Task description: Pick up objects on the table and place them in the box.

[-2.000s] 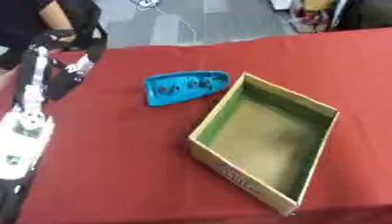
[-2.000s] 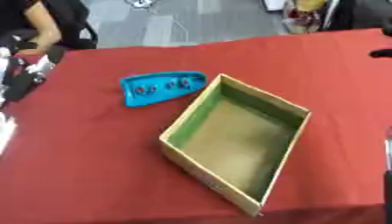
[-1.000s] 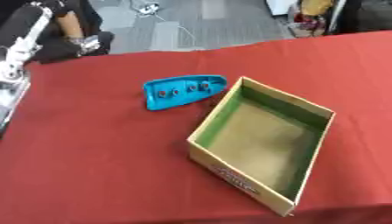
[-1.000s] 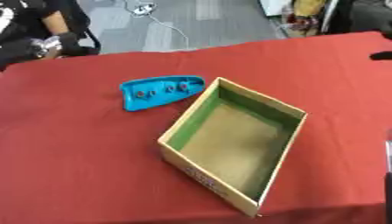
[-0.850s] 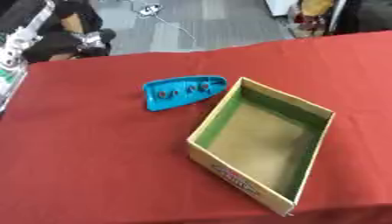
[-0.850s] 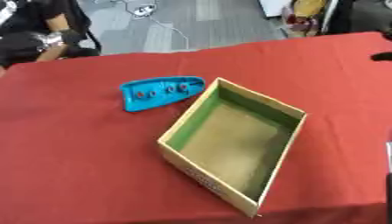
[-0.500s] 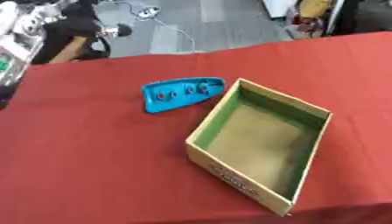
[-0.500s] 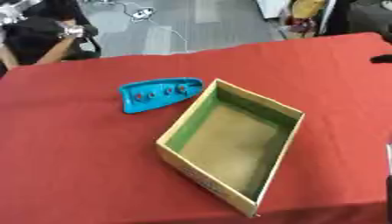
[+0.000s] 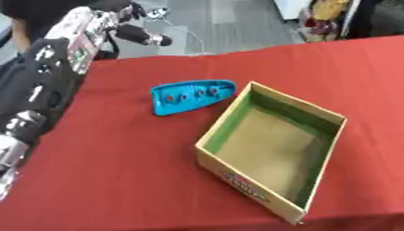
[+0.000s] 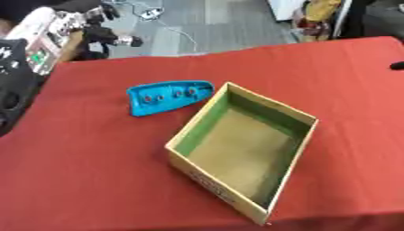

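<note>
One blue toy [image 9: 192,96] lies on the red table [image 9: 118,171] just beside the empty box [image 9: 272,149]; left hand [image 9: 130,20] raised, fingers spread, empty — if lowered, it may nudge the toy away.

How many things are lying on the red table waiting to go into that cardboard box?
1. A blue boat-shaped object lies on the red table, just beyond the far left corner of the box. The box looks empty inside. Nothing else shows on the cloth, though the robot's arm covers its left edge.
</note>
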